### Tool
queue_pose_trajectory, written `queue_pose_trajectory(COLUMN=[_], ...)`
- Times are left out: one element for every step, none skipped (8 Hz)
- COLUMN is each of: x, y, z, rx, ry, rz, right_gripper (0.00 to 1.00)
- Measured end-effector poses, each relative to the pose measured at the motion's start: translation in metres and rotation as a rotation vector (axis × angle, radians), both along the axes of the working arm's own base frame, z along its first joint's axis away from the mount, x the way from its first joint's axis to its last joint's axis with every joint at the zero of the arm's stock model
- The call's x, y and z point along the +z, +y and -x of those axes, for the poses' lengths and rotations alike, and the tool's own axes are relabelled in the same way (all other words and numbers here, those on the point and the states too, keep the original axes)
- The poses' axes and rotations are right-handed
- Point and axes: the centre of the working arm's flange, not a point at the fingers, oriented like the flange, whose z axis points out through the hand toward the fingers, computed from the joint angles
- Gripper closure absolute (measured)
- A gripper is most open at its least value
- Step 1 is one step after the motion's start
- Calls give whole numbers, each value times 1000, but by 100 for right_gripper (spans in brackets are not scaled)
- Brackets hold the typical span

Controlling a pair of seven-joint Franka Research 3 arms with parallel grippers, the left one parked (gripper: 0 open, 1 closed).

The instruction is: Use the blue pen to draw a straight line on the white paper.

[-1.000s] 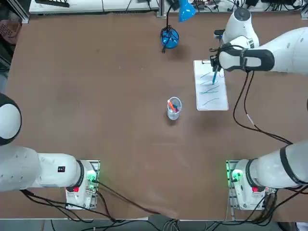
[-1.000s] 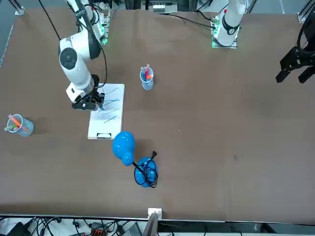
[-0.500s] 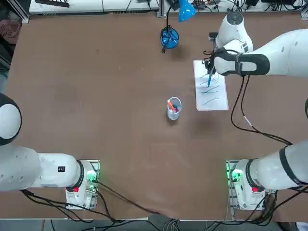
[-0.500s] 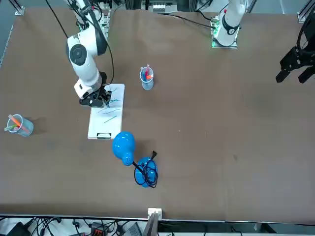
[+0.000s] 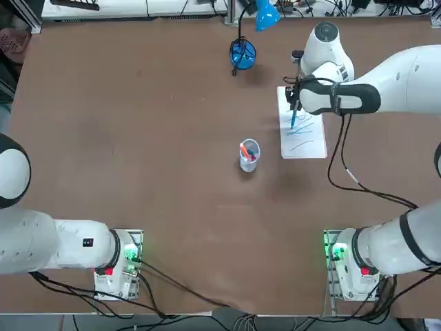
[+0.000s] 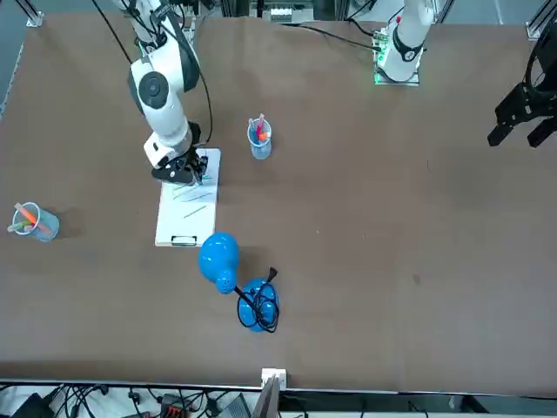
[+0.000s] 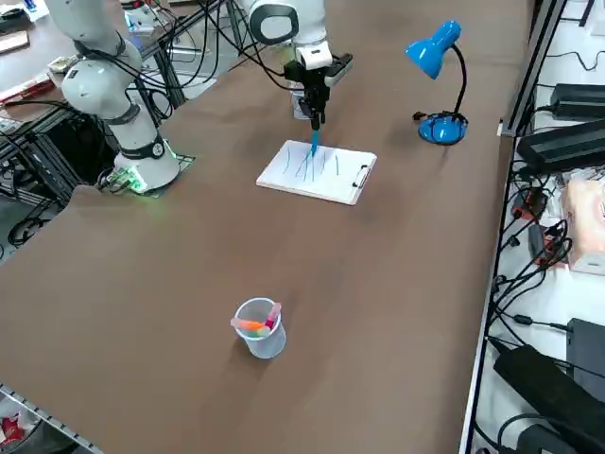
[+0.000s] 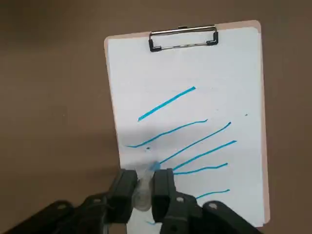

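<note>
Pointing tip-down at white paper (image 8: pixel 185 73), blue pen (image 7: pixel 315 142) near upright, clamped in right jaws

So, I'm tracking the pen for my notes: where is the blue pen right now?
In the right side view, the blue pen is in the right gripper, over the white paper.

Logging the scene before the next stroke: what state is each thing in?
Right gripper: jaws shut on the pen, over the paper.
Blue pen: held, tip down.
White paper: clipped, marked with blue lines.
Clipboard clip: closed on the paper.
Lamp: standing.
</note>
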Motion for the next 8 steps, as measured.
queue_pose_trajectory(x=[1,3,9,23,42,65,89,108], y=[2,3,2,-1,-8,-19,-34,-54], z=[1,1,-1,-3,-6,-11,-18,-25], rx=[1,1,-3,-10,-8,-1,7,20], ry=[-1,-2,0,15,41,69,84,91], rz=[0,1,6,26,55,82,97,104], right_gripper=[78,78,78,78,78,78,78,78])
